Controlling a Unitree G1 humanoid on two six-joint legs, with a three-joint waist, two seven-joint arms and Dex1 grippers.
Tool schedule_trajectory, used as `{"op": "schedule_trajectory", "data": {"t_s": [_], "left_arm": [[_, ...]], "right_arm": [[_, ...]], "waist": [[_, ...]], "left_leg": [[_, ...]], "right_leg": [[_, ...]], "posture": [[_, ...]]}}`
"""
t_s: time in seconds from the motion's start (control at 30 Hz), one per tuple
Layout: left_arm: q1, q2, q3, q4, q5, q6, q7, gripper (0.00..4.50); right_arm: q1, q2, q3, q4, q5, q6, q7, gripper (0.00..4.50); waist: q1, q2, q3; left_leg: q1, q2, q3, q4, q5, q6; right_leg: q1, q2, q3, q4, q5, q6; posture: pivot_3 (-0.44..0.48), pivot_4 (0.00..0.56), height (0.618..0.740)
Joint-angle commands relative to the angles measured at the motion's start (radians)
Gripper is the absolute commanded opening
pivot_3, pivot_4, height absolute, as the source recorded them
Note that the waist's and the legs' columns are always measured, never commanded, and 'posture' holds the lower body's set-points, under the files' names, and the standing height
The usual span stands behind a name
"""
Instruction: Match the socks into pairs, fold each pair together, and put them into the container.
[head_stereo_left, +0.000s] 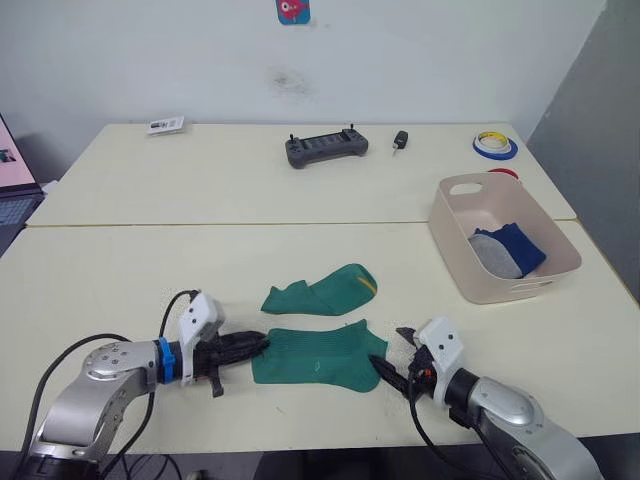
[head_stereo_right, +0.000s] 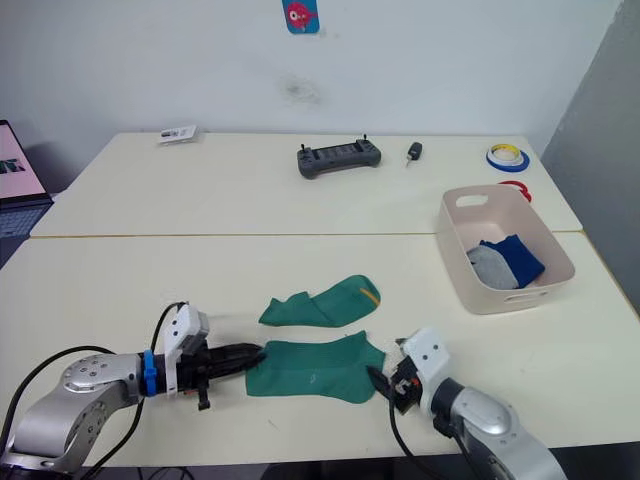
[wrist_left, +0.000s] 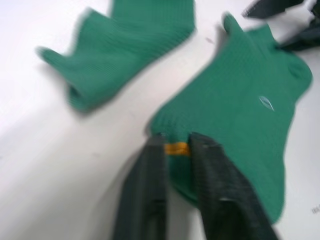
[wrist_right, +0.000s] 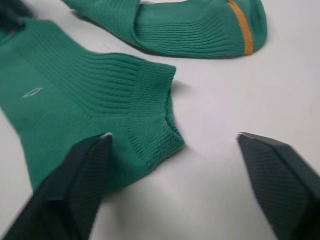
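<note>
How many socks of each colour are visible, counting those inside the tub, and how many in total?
Green socks: 2, the near one held at its toe by the left gripper, the far one lying loose on the table.
Blue sock bundles: 1, in the container.
Grey sock bundles: 1, in the container.
Total: 4 pieces.

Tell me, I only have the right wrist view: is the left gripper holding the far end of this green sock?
Observer: Yes. The left gripper has its jaws pinched on the near green sock, at the toe edge with the yellow mark.
Operator: What's in the container so far?
Observer: The container holds grey socks and blue socks, lying side by side.
Operator: Where is it from here?
Observer: On the table to the robot's right, farther back than both green socks.
</note>
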Motion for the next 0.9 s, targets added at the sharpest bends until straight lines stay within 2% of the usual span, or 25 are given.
{"op": "schedule_trajectory", "data": {"t_s": [0.03,0.37,0.47,0.6,0.83,0.9], "left_arm": [[-0.016,0.039,0.063,-0.038,-0.063,0.051,-0.019,2.2],[0.039,0.124,0.044,0.021,0.024,-0.178,-0.245,2.2],[0.034,0.13,0.042,0.082,0.05,-0.229,-0.276,2.24],[0.037,0.131,0.031,0.126,0.091,-0.299,-0.309,2.24],[0.042,0.103,-0.001,0.074,0.084,-0.27,-0.285,2.24],[0.044,0.095,-0.009,0.044,0.077,-0.25,-0.267,2.24]], "right_arm": [[-0.025,-0.005,-0.029,-0.059,0.034,0.017,0.033,4.5],[-0.121,0.046,0.008,-0.013,0.028,0.194,-0.007,4.5],[-0.121,0.036,0.041,-0.008,-0.005,0.204,-0.015,3.96],[-0.111,0.045,0.04,-0.024,-0.003,0.218,-0.025,2.62],[-0.066,0.005,-0.012,-0.085,0.015,0.237,-0.008,0.13],[-0.062,-0.01,-0.023,-0.098,0.022,0.241,0.0,0.03]], "waist": [[0.0,0.0,0.0],[0.002,0.0,0.0],[0.002,0.0,0.0],[0.001,-0.001,0.0],[0.001,-0.001,-0.001],[0.001,-0.001,-0.001]], "left_leg": [[0.0,0.0,0.0,0.0,0.0,0.0],[0.0,0.0,0.0,0.0,0.0,0.0],[0.001,0.0,0.001,0.0,0.0,0.0],[0.0,0.0,0.0,0.0,0.0,0.0],[0.0,0.0,0.0,0.0,0.0,0.0],[0.0,0.0,0.0,0.0,0.0,0.0]], "right_leg": [[0.0,0.0,0.0,0.0,0.0,0.0],[0.0,0.0,0.0,0.0,0.0,0.0],[0.0,0.0,0.0,0.0,0.0,0.0],[0.0,0.001,0.0,0.0,0.0,0.0],[0.0,0.001,0.0,0.0,0.0,0.0],[0.0,0.001,0.0,0.0,0.0,0.0]], "posture": [[0.0,0.15,0.74],[0.0,0.15,0.74],[0.0,0.15,0.74],[0.0,0.15,0.74],[0.0,0.15,0.74],[0.0,0.15,0.74]]}}
